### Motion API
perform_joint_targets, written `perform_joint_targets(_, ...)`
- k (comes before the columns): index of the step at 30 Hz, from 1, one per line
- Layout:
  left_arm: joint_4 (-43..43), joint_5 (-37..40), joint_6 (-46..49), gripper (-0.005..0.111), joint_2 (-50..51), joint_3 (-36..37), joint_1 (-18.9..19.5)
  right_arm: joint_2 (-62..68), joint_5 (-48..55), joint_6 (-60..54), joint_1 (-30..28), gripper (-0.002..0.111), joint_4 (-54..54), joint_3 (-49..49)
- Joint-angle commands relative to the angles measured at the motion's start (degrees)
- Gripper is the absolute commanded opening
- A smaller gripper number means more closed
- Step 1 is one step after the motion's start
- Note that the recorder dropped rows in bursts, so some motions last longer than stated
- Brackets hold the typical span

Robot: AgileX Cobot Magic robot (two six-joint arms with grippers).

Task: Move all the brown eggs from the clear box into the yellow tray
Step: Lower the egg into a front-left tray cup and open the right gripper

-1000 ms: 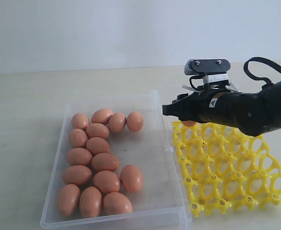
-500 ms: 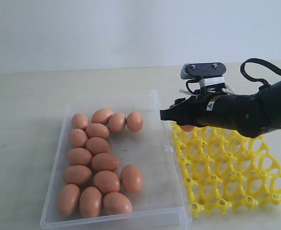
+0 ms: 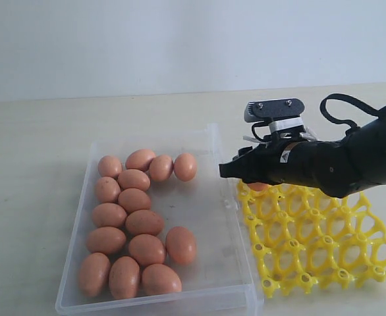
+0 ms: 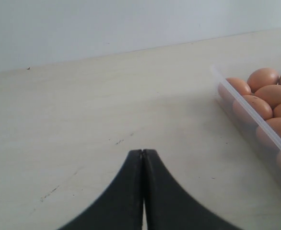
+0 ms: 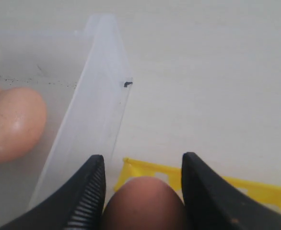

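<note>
Clear box (image 3: 157, 299) nearest, long axis running near to far. Fifteen brown eggs (image 3: 134, 200) lie on their sides inside, crowded toward left wall, long axes pointing mixed ways. Yellow tray (image 3: 305, 282) flat just right of box. Farther back, right gripper (image 5: 143, 160) sits over tray's far-left corner, close to box wall, jaws clamped on held egg (image 5: 143, 203); egg's long axis cannot tell. Small white mark (image 3: 286, 157) on right arm (image 3: 351, 161), too small to read. Left gripper (image 4: 143, 153) fingers pressed together, over table (image 4: 83, 110) beside box.
</note>
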Motion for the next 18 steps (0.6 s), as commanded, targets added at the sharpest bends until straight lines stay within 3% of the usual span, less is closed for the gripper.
perform_joint_targets(1, -0.08, -0.79, -0.25, 0.000, 0.04, -0.23, -0.18, -0.18, -1.46, -0.39, 0.05, 0.029, -0.66, -0.35)
perform_joint_targets(6, -0.08, -0.79, -0.25, 0.000, 0.04, -0.23, -0.18, -0.18, -1.46, -0.39, 0.05, 0.054, -0.66, -0.35)
perform_joint_targets(18, -0.08, -0.79, -0.25, 0.000, 0.04, -0.23, -0.18, -2.19, -1.46, -0.28, 0.05, 0.056, -0.23, -0.35)
